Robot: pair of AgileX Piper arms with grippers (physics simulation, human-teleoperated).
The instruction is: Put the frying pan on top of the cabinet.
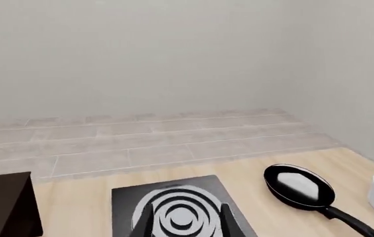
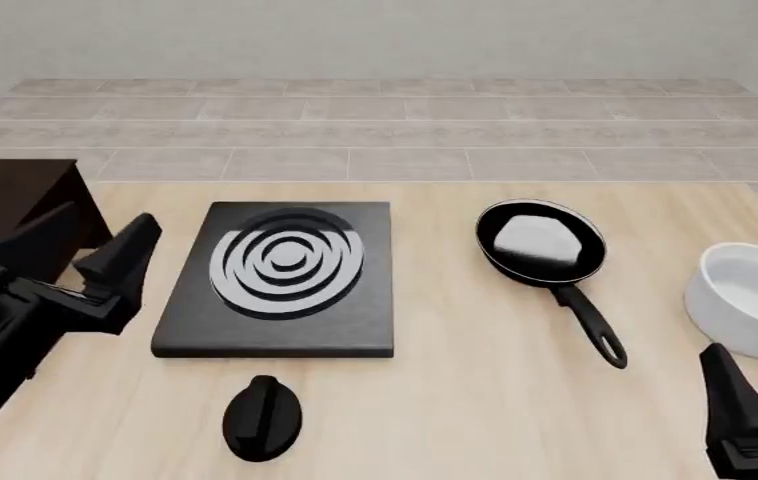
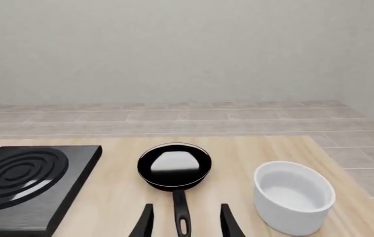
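Your one frying pan (image 2: 541, 243) sits on the table (image 2: 486, 380) between the stove plate (image 2: 280, 279) and the single white bowl (image 2: 753, 300), touching neither; only a whitish sheen shows inside the pan, and the bowl looks bare. The cabinet (image 2: 12, 215) is cut off at the front view's left edge, partly behind your left gripper (image 2: 119, 265). Both that and your right gripper (image 3: 183, 222) have their fingers spread and hold nothing, with one black knob (image 2: 264, 418) near the stove plate.

Bare light wooden tabletop (image 2: 473, 380) surrounds the small black frying pan (image 2: 541, 243); flat black stove plate (image 2: 282, 278) and white round bowl (image 2: 750, 298) flank it, apart.
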